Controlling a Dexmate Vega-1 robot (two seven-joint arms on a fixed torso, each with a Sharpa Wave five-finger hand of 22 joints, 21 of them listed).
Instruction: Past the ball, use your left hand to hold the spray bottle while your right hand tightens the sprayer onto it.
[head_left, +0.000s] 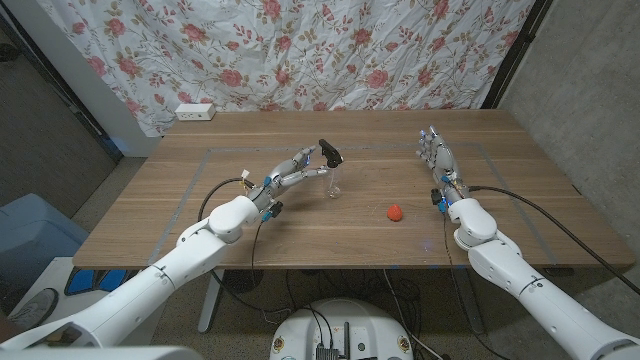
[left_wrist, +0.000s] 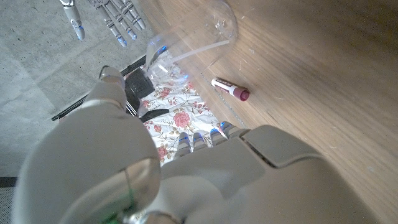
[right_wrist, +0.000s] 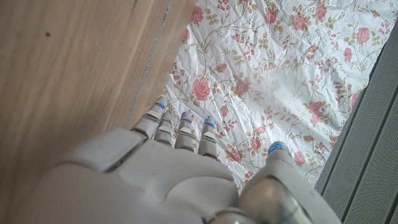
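The left hand (head_left: 292, 172) reaches its open fingers beside the clear spray bottle (head_left: 331, 183), standing at the red ball's (head_left: 396, 211) ten o'clock, its black sprayer (head_left: 329, 153) on top, while the right hand (head_left: 440, 165) waits empty, fingers straight and close together, at the ball's one o'clock.

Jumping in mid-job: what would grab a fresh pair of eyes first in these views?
Probably the clear spray bottle with its black sprayer, upright near the table's middle, with the left hand reaching in at its side; it is open, not gripping. Next the small red ball alone on the wood nearer the robot. The right hand stands apart to the right, fingers extended, holding nothing.
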